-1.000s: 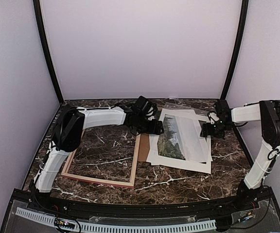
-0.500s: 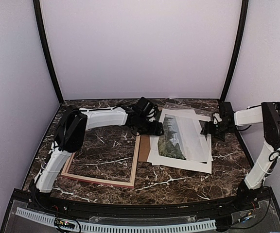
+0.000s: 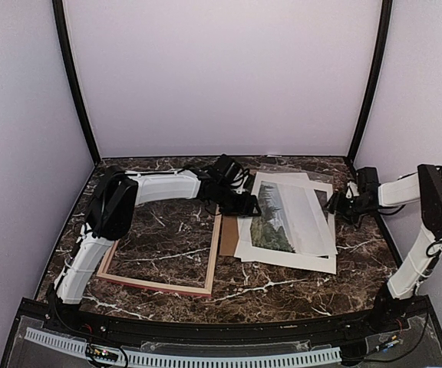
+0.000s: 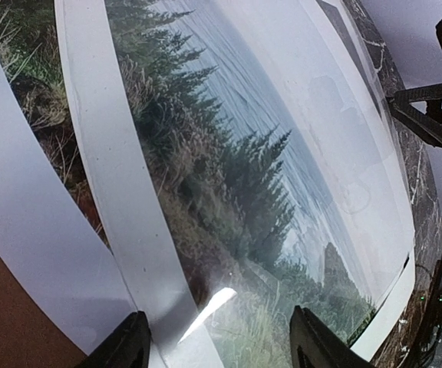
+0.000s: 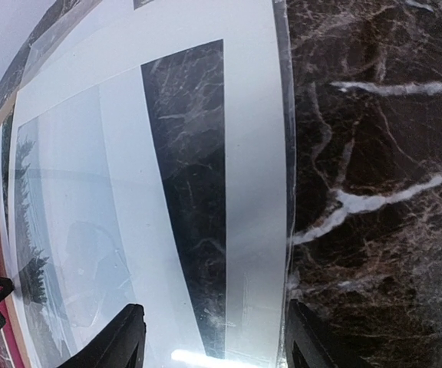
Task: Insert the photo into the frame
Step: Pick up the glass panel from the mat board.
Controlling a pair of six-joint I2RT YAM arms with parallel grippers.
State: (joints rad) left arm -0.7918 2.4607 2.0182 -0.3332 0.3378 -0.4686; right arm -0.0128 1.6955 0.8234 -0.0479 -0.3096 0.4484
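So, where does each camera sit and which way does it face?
Top: above and behind the arms, facing down at the table; both arms show, left gripper and right gripper flanking the photo.
Left wrist: just over the photo, facing down; own fingertips at bottom.
Right wrist: over the mat, facing down; own fingertips at bottom.
Shared: both wrist views show the photo.

A: Photo (image 3: 286, 218) condition?
B: Flat, face up; dark trees, water, pale sky; white border; lies right of the frame (image 3: 156, 284), outside it.
A: Frame?
B: Pink wood, thin rails; flat; slightly skewed.
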